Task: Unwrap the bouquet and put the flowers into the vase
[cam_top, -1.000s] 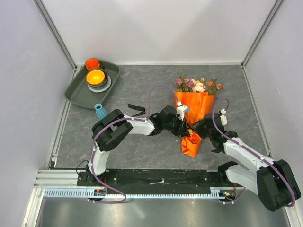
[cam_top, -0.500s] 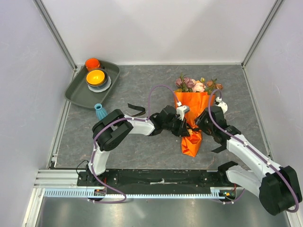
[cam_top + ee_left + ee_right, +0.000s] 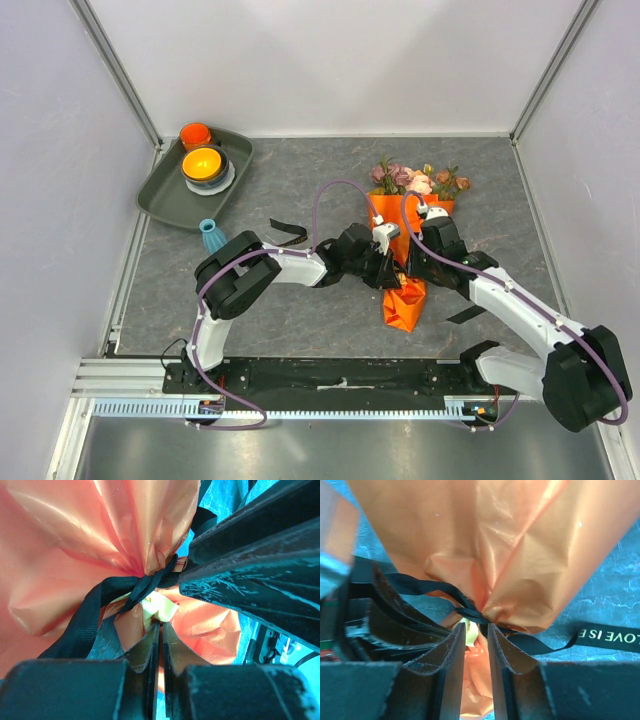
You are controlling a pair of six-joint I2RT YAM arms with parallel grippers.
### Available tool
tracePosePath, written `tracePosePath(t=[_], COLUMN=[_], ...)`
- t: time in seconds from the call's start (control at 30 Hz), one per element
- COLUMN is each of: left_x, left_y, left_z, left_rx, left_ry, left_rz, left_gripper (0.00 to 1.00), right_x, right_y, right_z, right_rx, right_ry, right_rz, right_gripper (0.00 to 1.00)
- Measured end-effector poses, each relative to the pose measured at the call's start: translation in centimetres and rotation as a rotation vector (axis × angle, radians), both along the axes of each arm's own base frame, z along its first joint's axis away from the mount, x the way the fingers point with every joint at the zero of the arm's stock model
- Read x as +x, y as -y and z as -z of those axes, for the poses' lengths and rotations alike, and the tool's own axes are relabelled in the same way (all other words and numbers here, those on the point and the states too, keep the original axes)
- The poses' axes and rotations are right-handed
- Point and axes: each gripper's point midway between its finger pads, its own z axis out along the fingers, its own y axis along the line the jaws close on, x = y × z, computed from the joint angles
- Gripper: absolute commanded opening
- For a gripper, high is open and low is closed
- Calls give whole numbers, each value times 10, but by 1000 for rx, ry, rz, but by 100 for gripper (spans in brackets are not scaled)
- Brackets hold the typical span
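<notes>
I find the bouquet [image 3: 404, 305] lying on the table [image 3: 300, 190], blooms toward the far wall, black ribbon [image 3: 90, 615] knotted. The left gripper [image 3: 160, 624] is closed at the knot, apparently pinching the wrapping just below it. The right gripper [image 3: 476, 626] stands narrowly parted, straddling the same knot. The vase [image 3: 211, 236] stands well apart, at left.

My workspace: grey mottled tabletop [image 3: 300, 170], boxed in.
Pale walls [image 3: 330, 60] on three sides, metal corner posts [image 3: 120, 75], even light around me.
</notes>
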Motion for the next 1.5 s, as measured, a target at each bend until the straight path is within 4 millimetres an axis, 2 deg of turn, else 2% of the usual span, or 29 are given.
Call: tracePosePath(t=[0.17,0.4,0.87,1.13,1.3,1.5], left_x=[0,0,0,2,2,2], left_y=[0,0,-1,-4,-4,-3], left_z=[0,0,3,6,6,6], left_rx=[0,0,4,15,15,15], left_ry=[0,0,-10,-39,-40,-40], left_rz=[0,0,-4,-24,-25,-25], left_gripper=[11,11,11,11,11,11], right_x=[9,7,5,10,11,12], right_y=[-9,-14,-19,-18,-19,-21], right_z=[-10,7,20,27,32,34], right_rx=[-12,-50,-103,-139,-161,-166], right_ry=[40,-8,-25,-19,-21,-16], right_rz=[-54,-98,-126,-112,-111,-115], right_gripper=[29,29,36,36,33,18])
